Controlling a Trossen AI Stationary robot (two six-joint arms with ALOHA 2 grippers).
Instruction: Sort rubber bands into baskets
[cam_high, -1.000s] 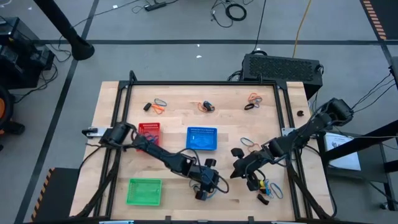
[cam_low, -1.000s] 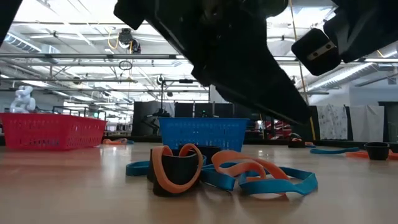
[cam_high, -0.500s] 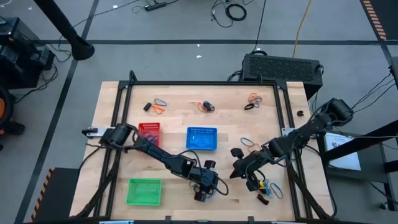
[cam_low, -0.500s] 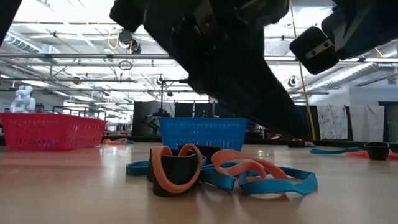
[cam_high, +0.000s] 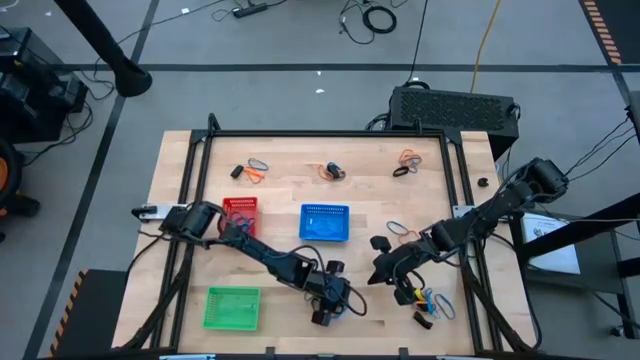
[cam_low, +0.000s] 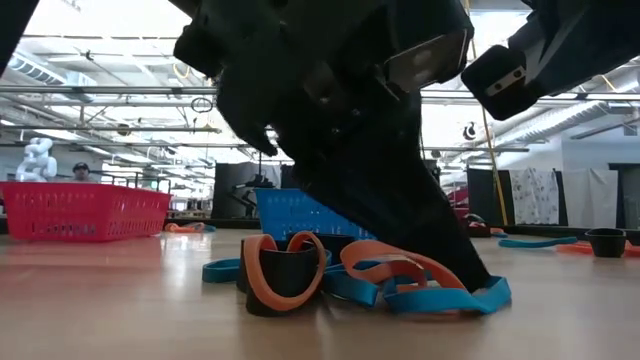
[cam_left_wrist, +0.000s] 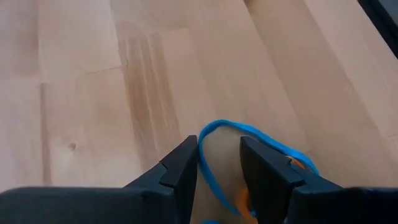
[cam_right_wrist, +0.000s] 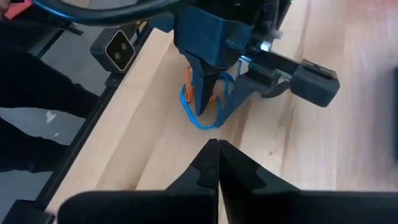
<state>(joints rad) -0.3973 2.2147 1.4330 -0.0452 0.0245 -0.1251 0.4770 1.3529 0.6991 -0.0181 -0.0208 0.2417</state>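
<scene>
Reaching down at the near edge of the wooden table, the left gripper stands with its two dark fingers part-way apart, straddling one strand of a thin blue elastic rubber band that lies in a small tangle of blue and orange loops around a black one; no grip is confirmed, the band resting flat on the wood. Landmark for all positions: the blue rectangular plastic mesh basket at table centre. That tangle lies toward the near edge from the blue basket, slightly right. The right gripper, fingers pressed together and holding nothing, waits to the right of the blue basket, facing the left gripper's work. Baskets counted: three, namely the blue one, a red mesh basket just left of it, and a green mesh basket left and toward the near edge. A blue band can be made out in the red basket, though the contents are too small to confirm. Progress is judged early: essentially all sorting remains. Band clusters counted: six, being three small groups along the far side beyond the blue basket, one loop right of it, the tangle under the left gripper, and a mixed clump at the near right. Individual bands cannot be counted.
</scene>
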